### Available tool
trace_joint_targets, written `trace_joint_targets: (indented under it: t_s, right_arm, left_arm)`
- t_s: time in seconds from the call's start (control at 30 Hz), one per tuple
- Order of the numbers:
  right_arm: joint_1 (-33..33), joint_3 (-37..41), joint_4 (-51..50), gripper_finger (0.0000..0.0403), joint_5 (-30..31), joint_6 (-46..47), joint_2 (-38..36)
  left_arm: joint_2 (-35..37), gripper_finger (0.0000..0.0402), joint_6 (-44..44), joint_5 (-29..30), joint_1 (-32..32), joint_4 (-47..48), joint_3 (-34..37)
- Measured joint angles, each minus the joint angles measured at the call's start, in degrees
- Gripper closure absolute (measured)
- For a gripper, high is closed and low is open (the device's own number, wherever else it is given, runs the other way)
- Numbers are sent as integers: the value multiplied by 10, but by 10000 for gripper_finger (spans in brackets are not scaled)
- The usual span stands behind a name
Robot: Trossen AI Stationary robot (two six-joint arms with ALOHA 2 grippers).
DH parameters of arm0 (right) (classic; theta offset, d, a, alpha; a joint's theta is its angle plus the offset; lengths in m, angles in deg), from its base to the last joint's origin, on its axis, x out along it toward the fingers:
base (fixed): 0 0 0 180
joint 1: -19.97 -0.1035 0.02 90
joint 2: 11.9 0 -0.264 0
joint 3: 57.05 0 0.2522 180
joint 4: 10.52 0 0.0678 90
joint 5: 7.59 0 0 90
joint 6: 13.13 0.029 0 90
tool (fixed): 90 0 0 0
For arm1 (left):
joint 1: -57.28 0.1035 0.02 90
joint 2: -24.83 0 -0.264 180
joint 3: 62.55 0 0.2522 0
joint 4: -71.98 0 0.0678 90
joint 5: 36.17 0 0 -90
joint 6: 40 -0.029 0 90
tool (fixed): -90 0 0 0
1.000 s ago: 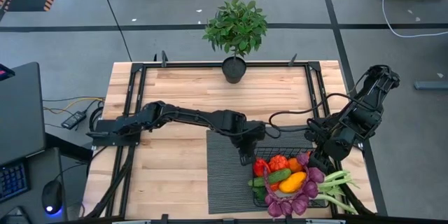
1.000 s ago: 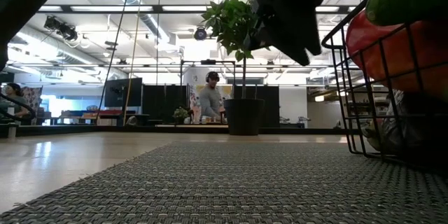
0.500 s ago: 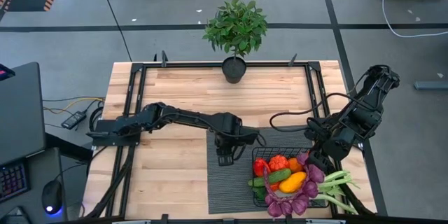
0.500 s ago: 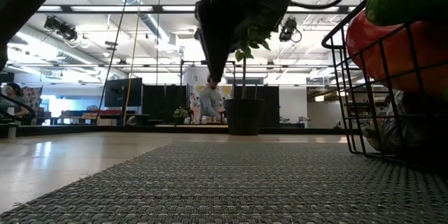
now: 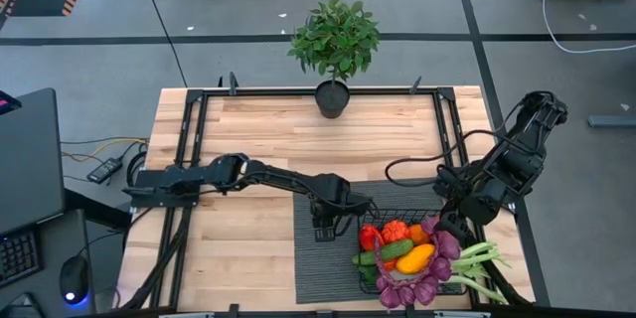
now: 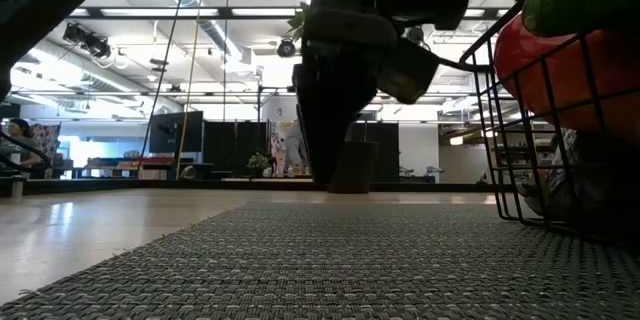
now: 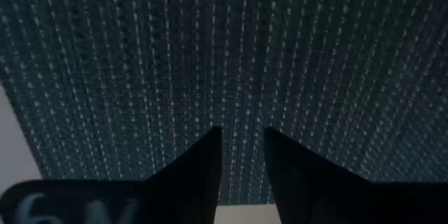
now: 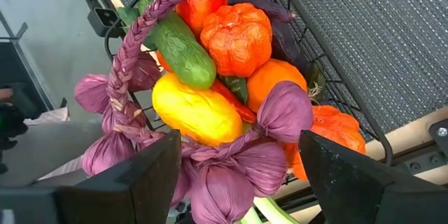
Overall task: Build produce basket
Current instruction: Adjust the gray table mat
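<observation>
The basket point(image 5: 402, 248) sits heaped with produce point(image 5: 407, 250) at the bench's near right; the right gripper point(image 5: 449, 227) hovers released above it, nearer than the left gripper point(image 5: 325, 231), narrowly parted, empty, just left.

The tabletop point(image 5: 258, 129) was pale, matt plank wood. The mat point(image 5: 328, 258) looked like coarse woven fabric, dark and ribbed. The basket point(image 8: 329, 77) was thin black wire. The produce point(image 8: 203, 112) seemed smooth, slightly glossy, perhaps plastic.
</observation>
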Motion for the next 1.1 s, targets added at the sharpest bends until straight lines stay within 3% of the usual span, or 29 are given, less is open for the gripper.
trace_joint_targets:
  t_s: [1.1]
  right_arm:
    - [0,0,-26,112,0,2,-31]
  left_arm:
    - [-39,292,26,48,1,-118,-1]
